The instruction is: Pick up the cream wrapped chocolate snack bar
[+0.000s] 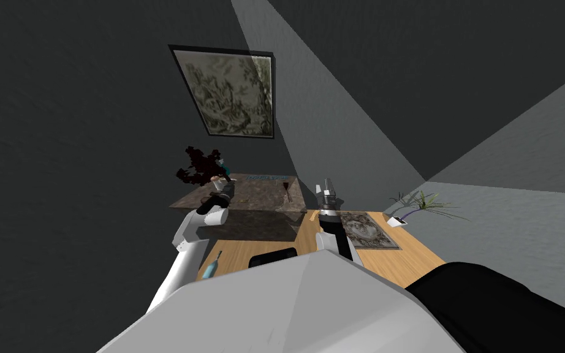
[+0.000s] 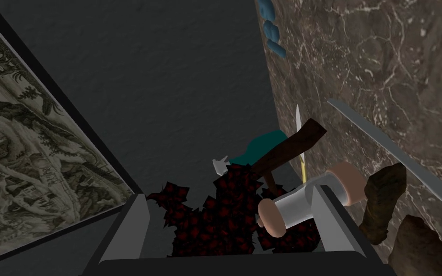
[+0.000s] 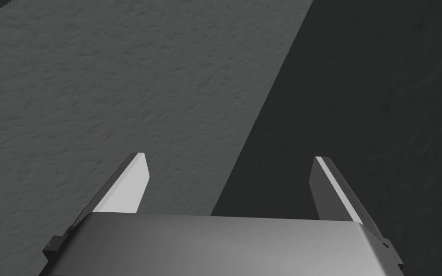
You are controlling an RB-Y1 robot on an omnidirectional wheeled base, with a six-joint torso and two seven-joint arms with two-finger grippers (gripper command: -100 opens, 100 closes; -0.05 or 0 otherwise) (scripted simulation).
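The snack bar [image 2: 301, 201] looks like a short pale grey roll with cream-pink ends, lying over the brown marble tabletop [image 2: 388, 76]. It sits against the inner side of one of the fingers [image 2: 335, 220] of my left gripper [image 2: 232, 194], which is open; whether they touch I cannot tell. In the head view the left gripper [image 1: 219, 184] hangs over the table's far left part beside a dark red plant [image 1: 198, 165]. My right gripper [image 1: 326, 187] is raised to the right of the table, and its wrist view shows the right gripper [image 3: 229, 160] open and holding nothing.
Two brown chunks [image 2: 383, 201] and a thin grey blade [image 2: 397, 153] lie beside the bar. A teal spray bottle is just beyond. A wine glass [image 1: 286, 187] stands on the table. A framed picture [image 1: 226, 92] hangs behind. A bottle [image 1: 211, 268] lies on the wooden surface [image 1: 410, 257].
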